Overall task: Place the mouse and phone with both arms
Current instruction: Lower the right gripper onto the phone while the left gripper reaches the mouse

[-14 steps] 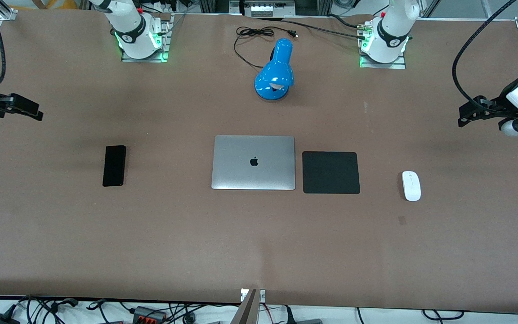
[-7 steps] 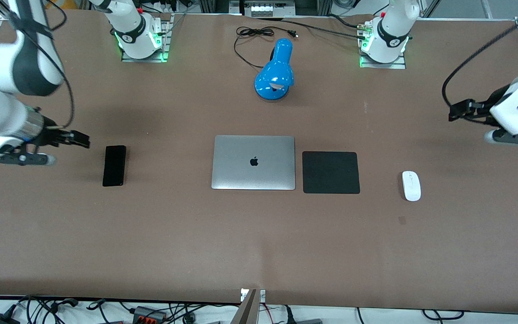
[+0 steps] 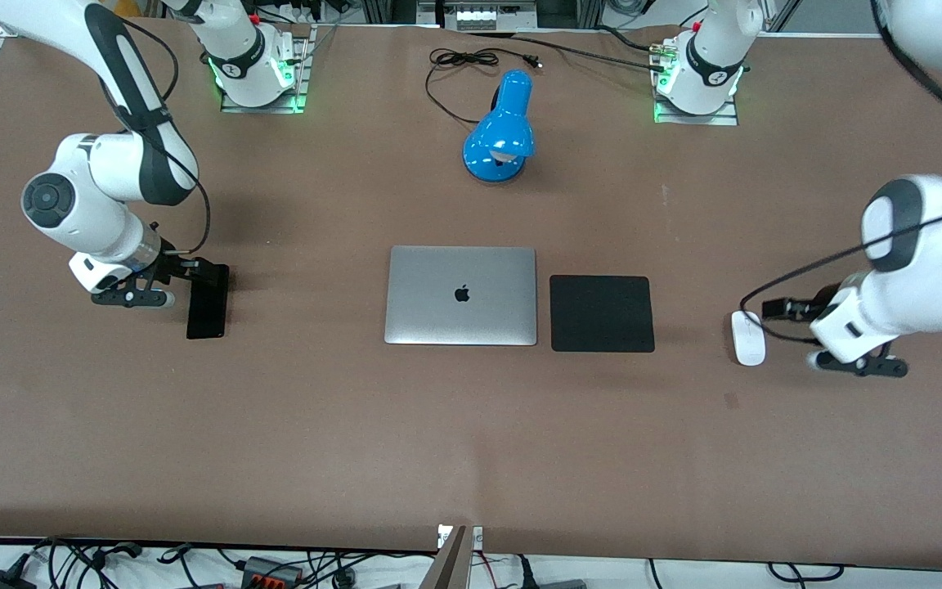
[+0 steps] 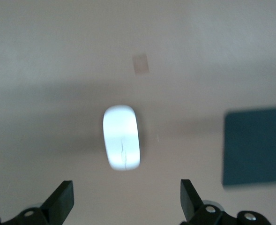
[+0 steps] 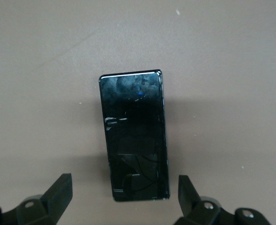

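Note:
The black phone [image 3: 208, 307] lies flat on the brown table toward the right arm's end. My right gripper [image 3: 211, 275] hovers over one short end of it, open and empty. In the right wrist view the phone [image 5: 135, 136] lies lengthwise between the spread fingers [image 5: 60, 192]. The white mouse [image 3: 747, 337] lies toward the left arm's end of the table. My left gripper [image 3: 775, 309] is beside it, still well above the table, open and empty. In the left wrist view the mouse [image 4: 122, 137] sits just ahead of the gap between the open fingers [image 4: 189, 199].
A closed silver laptop [image 3: 461, 295] lies mid-table with a black square mouse pad [image 3: 602, 313] beside it, between laptop and mouse. A blue desk lamp [image 3: 501, 131] and its black cord [image 3: 459, 61] stand farther from the front camera. A small dark patch [image 3: 731, 400] marks the table near the mouse.
Both arms swung in from the table's ends and came down. The right gripper moved over the phone's end; the left gripper moved beside the mouse. Phone and mouse have not moved.

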### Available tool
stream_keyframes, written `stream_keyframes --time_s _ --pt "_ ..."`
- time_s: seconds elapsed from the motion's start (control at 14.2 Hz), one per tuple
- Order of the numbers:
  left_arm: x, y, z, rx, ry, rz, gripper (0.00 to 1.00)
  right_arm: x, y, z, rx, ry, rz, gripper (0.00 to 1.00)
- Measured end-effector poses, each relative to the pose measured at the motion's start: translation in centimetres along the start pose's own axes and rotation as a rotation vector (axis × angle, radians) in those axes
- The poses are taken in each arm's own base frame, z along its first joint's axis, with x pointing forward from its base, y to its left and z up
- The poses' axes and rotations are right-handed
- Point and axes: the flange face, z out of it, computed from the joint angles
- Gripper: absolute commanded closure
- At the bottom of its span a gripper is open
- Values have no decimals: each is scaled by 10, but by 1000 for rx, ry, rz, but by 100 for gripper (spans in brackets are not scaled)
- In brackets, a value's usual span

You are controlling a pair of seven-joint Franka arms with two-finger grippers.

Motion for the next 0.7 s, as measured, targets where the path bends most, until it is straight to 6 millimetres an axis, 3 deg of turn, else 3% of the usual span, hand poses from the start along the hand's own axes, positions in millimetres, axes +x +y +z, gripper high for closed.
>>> stream_keyframes --time_s 0.21,0.35,0.56,0.7 --pt "3 -13 58 6 119 -20 0 1 0 21 -1 6 -13 0" --pt "-12 -26 91 11 181 -41 0 2 1 36 -2 13 -12 0" --pt "-39 -25 137 16 262 -46 0 1 4 63 -3 32 -33 0" --pt "-49 -22 151 15 259 -44 3 0 5 77 -4 34 -41 0"
